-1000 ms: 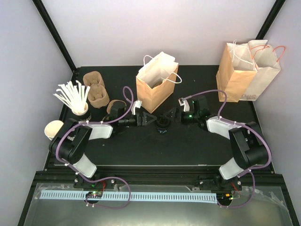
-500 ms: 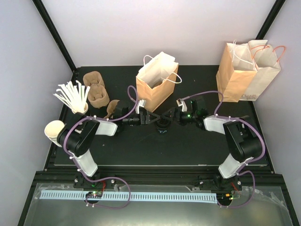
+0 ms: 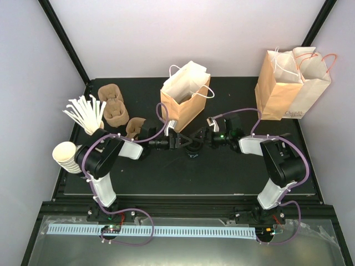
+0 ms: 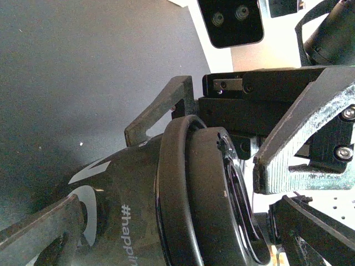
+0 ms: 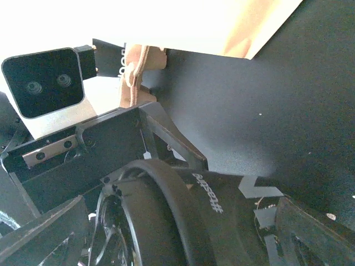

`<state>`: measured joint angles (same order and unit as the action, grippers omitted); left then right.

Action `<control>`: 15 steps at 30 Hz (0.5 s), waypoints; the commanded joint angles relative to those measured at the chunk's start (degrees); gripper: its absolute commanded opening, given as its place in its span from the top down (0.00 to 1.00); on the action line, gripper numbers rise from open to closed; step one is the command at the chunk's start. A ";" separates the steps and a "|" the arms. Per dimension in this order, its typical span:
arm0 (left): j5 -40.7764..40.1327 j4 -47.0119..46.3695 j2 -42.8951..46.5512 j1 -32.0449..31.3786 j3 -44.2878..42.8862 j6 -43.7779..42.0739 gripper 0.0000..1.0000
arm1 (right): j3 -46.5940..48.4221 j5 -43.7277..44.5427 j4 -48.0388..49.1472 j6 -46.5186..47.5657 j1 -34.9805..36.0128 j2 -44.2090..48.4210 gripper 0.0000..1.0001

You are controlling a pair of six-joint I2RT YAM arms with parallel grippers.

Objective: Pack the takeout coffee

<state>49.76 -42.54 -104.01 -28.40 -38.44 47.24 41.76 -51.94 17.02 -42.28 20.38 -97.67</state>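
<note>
Here the takeout coffee [image 3: 192,147] sits between spread fingers [image 4: 33,230] of left gripper [image 3: 183,142] and right gripper [image 3: 199,141] (contact unclear).

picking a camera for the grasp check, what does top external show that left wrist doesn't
Only top external: the open brown bag, the bags at far right, the pulp carriers, the stick bundle, the lidless cup stack, the left arm and right arm whole.
Only left wrist: the print starting "#happin" on the black band, the lid's rim up close, the right arm's camera.
Both: the takeout coffee on the black table, with the left tool and right tool at it from opposite sides.
</note>
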 commanded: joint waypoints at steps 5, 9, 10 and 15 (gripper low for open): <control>2.05 -4.04 -1.15 -1.20 -0.99 0.53 0.02 | -1.98 -1.85 2.61 -0.49 -0.25 0.87 0.06; 2.39 -4.55 -0.89 -1.63 -0.19 0.64 0.03 | -3.32 -2.37 2.67 -0.52 -0.12 1.72 0.06; 2.44 -4.50 -0.82 -1.76 0.01 0.62 0.03 | -3.73 -2.36 2.56 -0.30 -0.04 2.07 0.06; 2.25 -4.50 -0.20 -2.67 1.26 0.92 0.02 | -5.49 -2.57 1.48 0.62 0.49 3.32 0.05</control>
<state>50.85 -44.40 -104.33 -30.13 -38.20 48.07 37.58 -53.08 17.96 -42.46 20.49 -96.18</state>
